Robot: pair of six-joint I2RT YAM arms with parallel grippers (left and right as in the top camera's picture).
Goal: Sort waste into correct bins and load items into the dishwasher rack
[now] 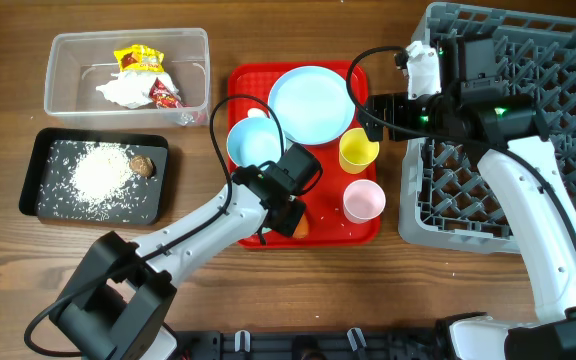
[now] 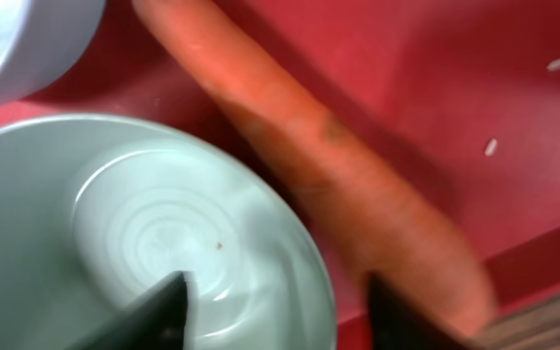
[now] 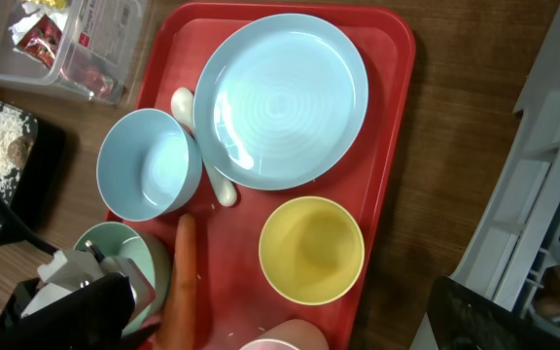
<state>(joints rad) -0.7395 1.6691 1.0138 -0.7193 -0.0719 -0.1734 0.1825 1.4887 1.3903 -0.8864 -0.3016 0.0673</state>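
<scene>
Presently the long orange carrot (image 2: 338, 165) lies on the flat red plastic tray (image 2: 455, 58), slanting upper left to lower right in my left wrist view. My left gripper (image 2: 280, 316) is half open and empty, one finger (image 2: 158, 316) over the pale green round bowl (image 2: 163, 233), one past the carrot. Overhead, my wrist nearly hides it; the right wrist view shows it running near-to-far.

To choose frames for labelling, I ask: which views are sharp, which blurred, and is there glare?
Overhead: sharp, evenly lit, no glare on the red tray. Left wrist: smeared throughout; the carrot and the pale bowl have soft edges. Right wrist: sharp on the plate, which shows a bright spot of glare; the rack at the right edge is out of focus.
</scene>
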